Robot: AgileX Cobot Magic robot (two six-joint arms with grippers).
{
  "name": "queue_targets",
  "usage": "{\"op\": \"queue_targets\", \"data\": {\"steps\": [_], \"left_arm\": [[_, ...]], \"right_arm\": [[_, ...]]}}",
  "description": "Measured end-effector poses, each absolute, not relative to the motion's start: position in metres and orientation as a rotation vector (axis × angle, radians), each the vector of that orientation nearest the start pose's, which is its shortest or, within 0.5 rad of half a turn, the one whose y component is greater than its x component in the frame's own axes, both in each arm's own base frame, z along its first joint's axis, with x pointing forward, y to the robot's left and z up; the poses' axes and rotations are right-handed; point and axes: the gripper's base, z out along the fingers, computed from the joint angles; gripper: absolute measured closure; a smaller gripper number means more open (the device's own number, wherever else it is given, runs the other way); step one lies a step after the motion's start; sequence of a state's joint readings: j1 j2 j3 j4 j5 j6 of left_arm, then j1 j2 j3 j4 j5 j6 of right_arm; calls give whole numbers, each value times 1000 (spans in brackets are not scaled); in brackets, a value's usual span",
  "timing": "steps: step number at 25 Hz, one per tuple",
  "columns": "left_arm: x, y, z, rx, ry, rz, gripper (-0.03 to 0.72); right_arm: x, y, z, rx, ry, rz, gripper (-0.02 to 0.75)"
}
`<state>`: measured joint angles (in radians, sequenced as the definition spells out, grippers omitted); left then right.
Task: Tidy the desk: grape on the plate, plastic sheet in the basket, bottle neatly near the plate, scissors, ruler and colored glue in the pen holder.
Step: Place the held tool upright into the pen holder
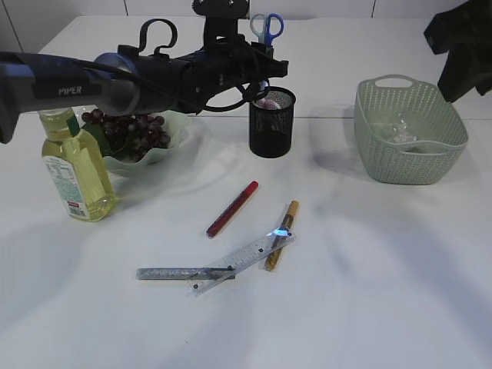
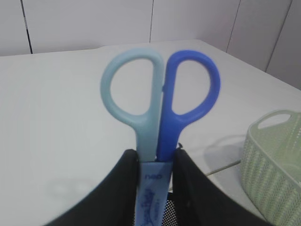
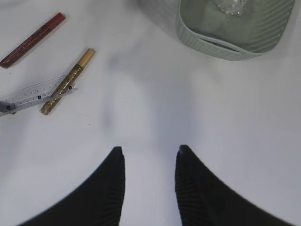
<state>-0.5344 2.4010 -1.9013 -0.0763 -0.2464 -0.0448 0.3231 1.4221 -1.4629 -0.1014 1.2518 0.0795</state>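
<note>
My left gripper [image 1: 261, 60] is shut on the scissors [image 1: 267, 27], which have a pale blue and a dark blue handle, and holds them upright over the black mesh pen holder [image 1: 272, 127]. In the left wrist view the scissors [image 2: 160, 94] stand between the jaws [image 2: 155, 157], handles up. Grapes [image 1: 127, 131] lie on the pale green plate [image 1: 175, 138]. A yellow bottle [image 1: 77, 173] stands left of it. A red glue pen [image 1: 232, 208], a gold glue pen [image 1: 283, 234] and a clear ruler [image 1: 242, 261] lie mid-table. My right gripper [image 3: 149, 151] is open and empty above the table.
A grey glue pen lies under the clear ruler's end. The green basket [image 1: 407, 165] at the right holds a crumpled plastic sheet [image 1: 400, 127]. The right wrist view shows the basket [image 3: 225, 44], the gold pen [image 3: 68, 80] and the red pen [image 3: 33, 40].
</note>
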Motion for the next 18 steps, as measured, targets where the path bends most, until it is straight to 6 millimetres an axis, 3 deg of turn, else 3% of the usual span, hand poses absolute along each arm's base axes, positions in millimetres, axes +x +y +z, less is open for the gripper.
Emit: {"op": "queue_targets", "data": {"steps": [18], "left_arm": [[485,-286,189,364,1712,-455,501]], "right_arm": [[270,81,380,-339,2659,-13,441]]}}
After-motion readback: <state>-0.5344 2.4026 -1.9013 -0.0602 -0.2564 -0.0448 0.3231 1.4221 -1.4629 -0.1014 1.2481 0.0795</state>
